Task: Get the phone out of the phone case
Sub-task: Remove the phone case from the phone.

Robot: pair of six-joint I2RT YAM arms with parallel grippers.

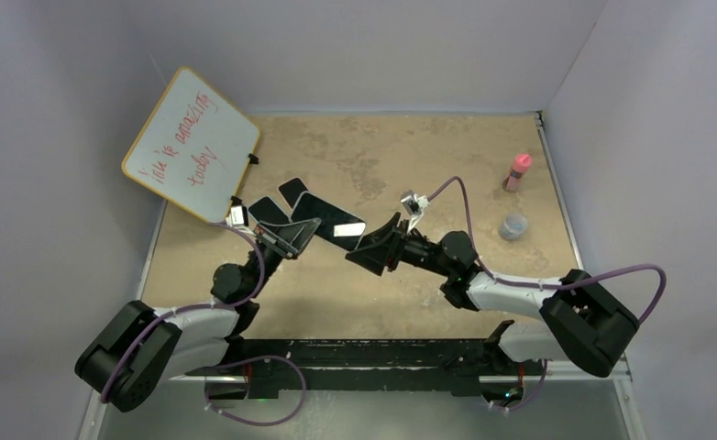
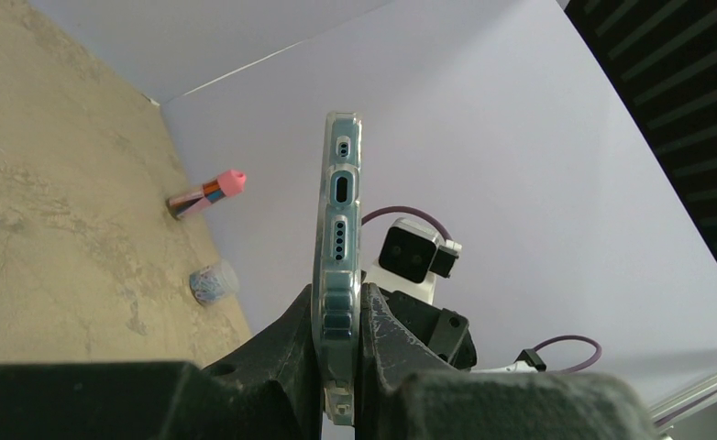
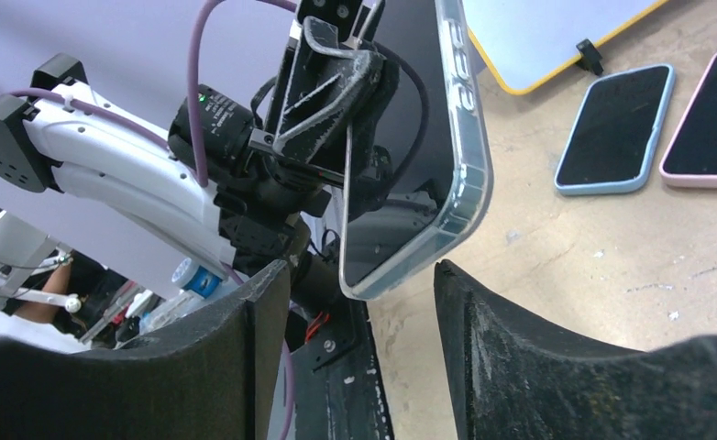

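A phone with a dark screen (image 3: 408, 110) sits inside a clear phone case (image 3: 468, 137). My left gripper (image 2: 339, 344) is shut on the cased phone and holds it up off the table. From the left wrist, the case (image 2: 338, 183) is edge-on, port end facing the camera. In the top view the phone (image 1: 329, 220) juts right from the left gripper (image 1: 292, 238). My right gripper (image 1: 366, 249) is at the phone's free end. In its own view the right gripper (image 3: 359, 270) is open. The case's lower corner lies between the fingers with a gap on each side.
Two more phones lie on the tan table: one in a blue case (image 3: 616, 128), one in a pink case (image 3: 708, 119). A whiteboard (image 1: 193, 145) leans at the back left. A pink bottle (image 1: 517, 171) and a small cup (image 1: 513, 226) stand at the right.
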